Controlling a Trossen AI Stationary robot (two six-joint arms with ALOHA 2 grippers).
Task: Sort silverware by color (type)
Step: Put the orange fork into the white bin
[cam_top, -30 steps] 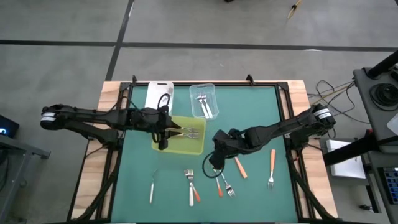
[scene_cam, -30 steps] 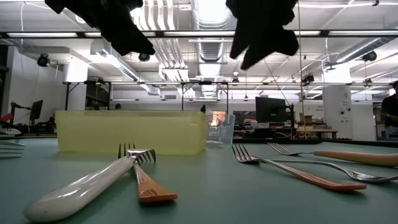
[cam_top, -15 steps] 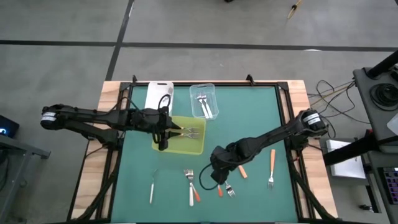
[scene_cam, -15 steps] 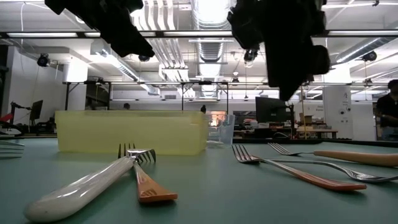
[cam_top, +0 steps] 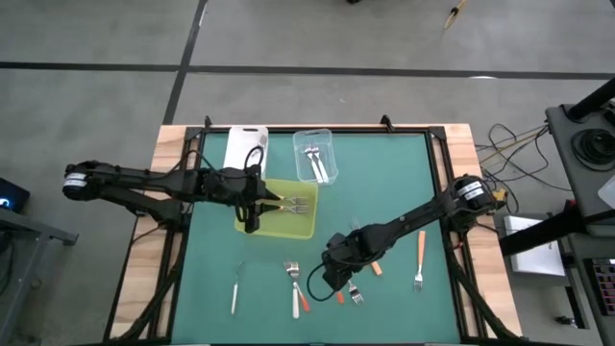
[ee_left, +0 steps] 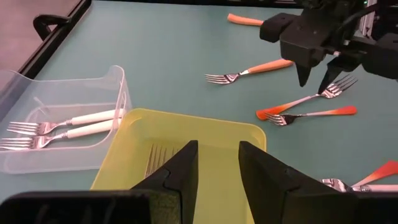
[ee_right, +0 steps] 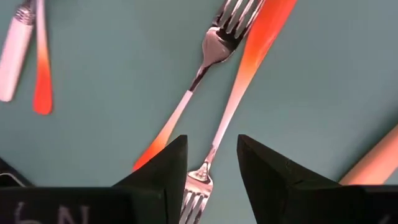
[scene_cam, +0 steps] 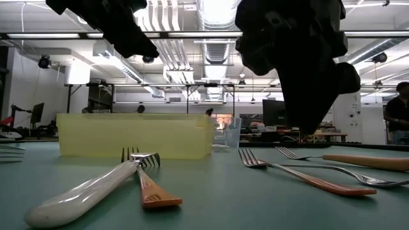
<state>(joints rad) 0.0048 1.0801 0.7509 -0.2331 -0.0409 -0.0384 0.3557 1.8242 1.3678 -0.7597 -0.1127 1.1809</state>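
Several forks lie flat on the green mat. Two orange-handled forks lie side by side, head to tail, and my right gripper hangs open just above them; in the right wrist view one fork's head shows between the fingers. A white-handled fork and an orange one lie beside them, toward the left. My left gripper waits open over the yellow-green tray, which holds silver forks. The clear tub holds white-handled forks.
A white board lies at the far edge beside the clear tub. More utensils lie on the mat: a white one near left, an orange handle, an orange-handled fork to the right. Bare mat lies at centre and far right.
My right gripper has moved toward the table's near edge, coming down over the two orange-handled forks. The forks have not moved.
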